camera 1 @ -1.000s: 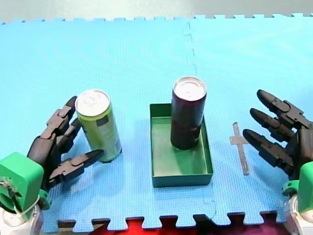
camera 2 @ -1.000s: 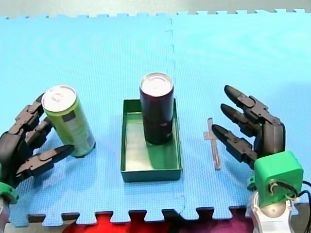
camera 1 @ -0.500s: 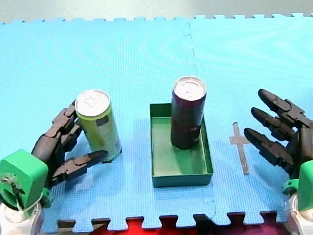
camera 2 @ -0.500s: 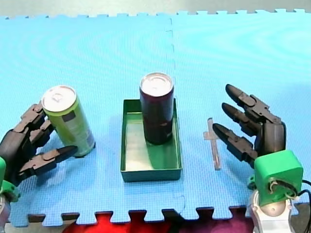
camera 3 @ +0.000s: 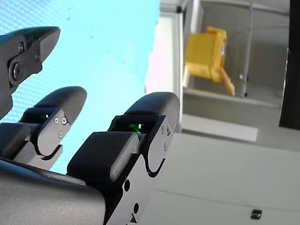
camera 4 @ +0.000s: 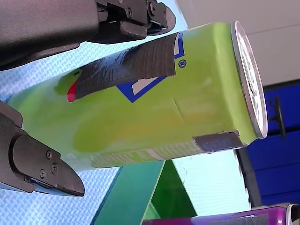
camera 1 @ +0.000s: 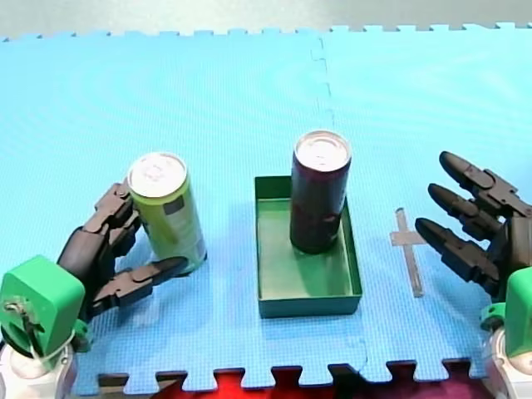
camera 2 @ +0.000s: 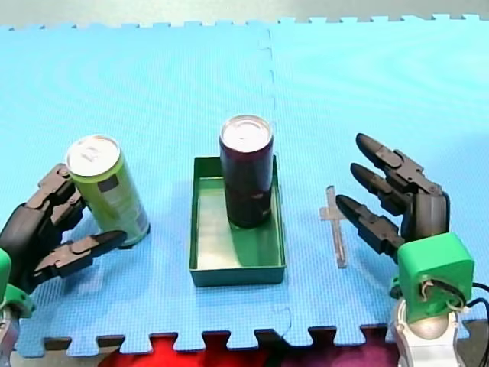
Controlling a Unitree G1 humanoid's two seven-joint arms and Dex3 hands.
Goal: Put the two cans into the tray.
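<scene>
Green can [camera 1: 169, 212]: upright on the blue mat [camera 1: 208, 91], just left of the tray [camera 1: 309, 306], not yet in it.

Head views: the left hand [camera 1: 104, 262] wraps the green can, fingers [camera 1: 116, 220] on its outer side, thumb [camera 1: 154, 271] at the near base. The purple can [camera 1: 319, 195] stands in the tray's far half, so the step in hand is judged to be the grasp of the second can. The next move calls for a lift clear of the tray wall, a carry to the right, and a set-down in the free near half without striking the purple can. The right hand [camera 1: 478, 237], empty, sits right of the tray beside a tape mark [camera 1: 409, 258].

Second wrist view: the fingers pinch the can body from opposite sides.

First wrist view: a hand [camera 3: 84, 154] holding nothing, with the mat behind it.
</scene>
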